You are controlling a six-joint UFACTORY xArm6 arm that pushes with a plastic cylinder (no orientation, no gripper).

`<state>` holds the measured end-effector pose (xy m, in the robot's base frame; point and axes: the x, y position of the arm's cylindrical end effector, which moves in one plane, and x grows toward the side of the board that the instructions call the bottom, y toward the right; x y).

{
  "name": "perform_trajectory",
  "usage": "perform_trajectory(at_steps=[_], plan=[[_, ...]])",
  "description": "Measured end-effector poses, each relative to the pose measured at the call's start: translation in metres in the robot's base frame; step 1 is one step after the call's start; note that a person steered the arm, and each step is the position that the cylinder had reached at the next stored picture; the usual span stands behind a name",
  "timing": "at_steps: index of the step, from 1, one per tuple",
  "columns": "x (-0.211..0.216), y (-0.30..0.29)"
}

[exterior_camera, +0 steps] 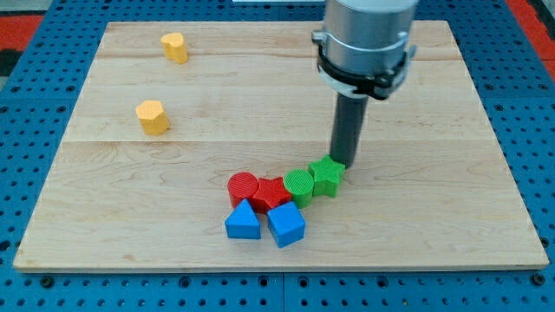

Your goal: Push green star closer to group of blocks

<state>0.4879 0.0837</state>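
The green star (327,176) lies at the right end of a cluster near the board's bottom middle, touching a green round block (299,185). My tip (344,162) stands right against the star's upper right side. The cluster also holds a red round block (244,187), a red star-like block (271,194), a blue triangular block (243,221) and a blue cube-like block (286,224). The rod hangs from the arm's grey body (364,39) at the view's top.
Two yellow blocks stand apart at the view's upper left, one near the top edge (174,47), one lower (153,116). The wooden board (451,173) lies on a blue perforated base (529,130).
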Motion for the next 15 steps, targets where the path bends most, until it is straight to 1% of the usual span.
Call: perform_trajectory(at_steps=[2,3,4,5,6,7,8,9,11,12,13,15], plan=[[0.046,0.037],[0.069,0.029],[0.053,0.019],[0.028,0.019],[0.021,0.019],[0.022,0.025],[0.06,0.029],[0.066,0.01],[0.022,-0.009],[0.004,-0.014],[-0.023,-0.014],[-0.031,-0.062]])
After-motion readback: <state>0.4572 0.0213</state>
